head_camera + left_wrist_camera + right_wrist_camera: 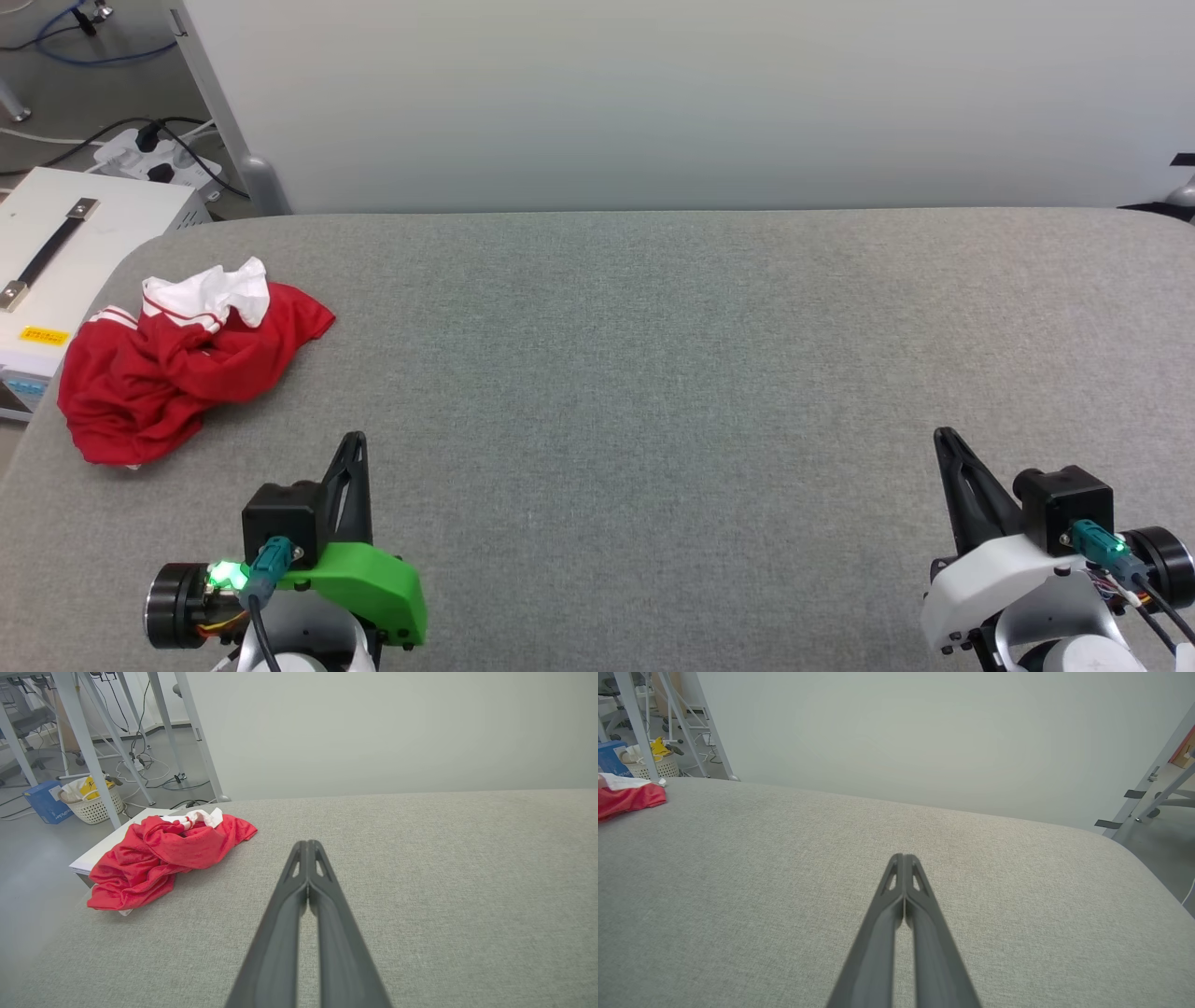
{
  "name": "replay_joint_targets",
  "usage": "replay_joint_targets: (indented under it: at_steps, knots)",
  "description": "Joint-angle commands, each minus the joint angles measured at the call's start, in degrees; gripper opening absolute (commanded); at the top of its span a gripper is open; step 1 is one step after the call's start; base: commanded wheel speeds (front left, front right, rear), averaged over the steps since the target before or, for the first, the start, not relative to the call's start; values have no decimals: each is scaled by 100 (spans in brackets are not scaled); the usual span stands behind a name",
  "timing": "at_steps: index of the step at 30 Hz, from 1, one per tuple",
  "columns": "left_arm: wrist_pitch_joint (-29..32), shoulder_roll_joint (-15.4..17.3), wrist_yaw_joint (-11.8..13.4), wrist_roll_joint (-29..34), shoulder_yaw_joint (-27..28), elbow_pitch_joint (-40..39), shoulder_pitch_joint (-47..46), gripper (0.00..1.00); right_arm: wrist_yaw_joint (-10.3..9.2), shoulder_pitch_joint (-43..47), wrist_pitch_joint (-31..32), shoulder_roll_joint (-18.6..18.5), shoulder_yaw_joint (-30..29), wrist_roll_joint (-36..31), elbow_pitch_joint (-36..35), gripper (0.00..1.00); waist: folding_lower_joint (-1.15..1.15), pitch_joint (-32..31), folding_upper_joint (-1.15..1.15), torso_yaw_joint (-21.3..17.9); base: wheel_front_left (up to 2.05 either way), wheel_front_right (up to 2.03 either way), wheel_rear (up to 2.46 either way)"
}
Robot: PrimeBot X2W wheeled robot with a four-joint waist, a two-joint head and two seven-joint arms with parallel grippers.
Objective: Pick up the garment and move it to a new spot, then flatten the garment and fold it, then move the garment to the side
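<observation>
The garment (177,364) lies crumpled at the left edge of the grey table, red with a white sleeve and striped trim bunched on top; its numerals are hidden in the folds. In the left wrist view the garment (163,856) sits ahead and to the left of my fingers. It also peeks in at the left edge of the right wrist view as a red patch (628,800). My left gripper (356,439) hovers near the table's front, right of the garment, shut and empty. My right gripper (941,435) is far to the right, shut and empty too.
The grey fabric-covered table (653,373) stretches wide between the arms. A white box with a strap handle (56,271) stands beside the table's left edge, partly under the garment. A power strip and cables (154,159) lie on the floor behind. A pale wall runs along the back.
</observation>
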Motion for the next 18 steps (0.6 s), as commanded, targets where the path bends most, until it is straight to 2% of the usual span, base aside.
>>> replay_joint_targets:
  at_steps: [1,5,6,7,8,18]
  knots:
    - [-4,-29,24,55,4,-14,-102,0,-6,-95,17,-4,2,-55,10,0,0,0,0,0,0,0,0]
    - [-2,0,1,0,0,0,0,0,0,1,-2,0,0,1,0,0,0,0,0,0,0,0,0]
    - [0,1,0,-2,0,1,6,100,0,3,0,0,0,3,0,100,0,0,0,0,0,0,0]
    - [-2,1,2,-3,-1,2,6,0,0,3,-3,0,0,5,1,0,0,0,0,0,0,0,0]
    - [1,1,-1,-2,0,2,7,100,0,3,0,1,0,5,0,100,0,0,0,0,0,0,0]
    - [-110,-1,80,-37,-47,-14,-10,100,0,8,-109,1,-36,98,-66,100,0,12,0,-2,0,0,0]
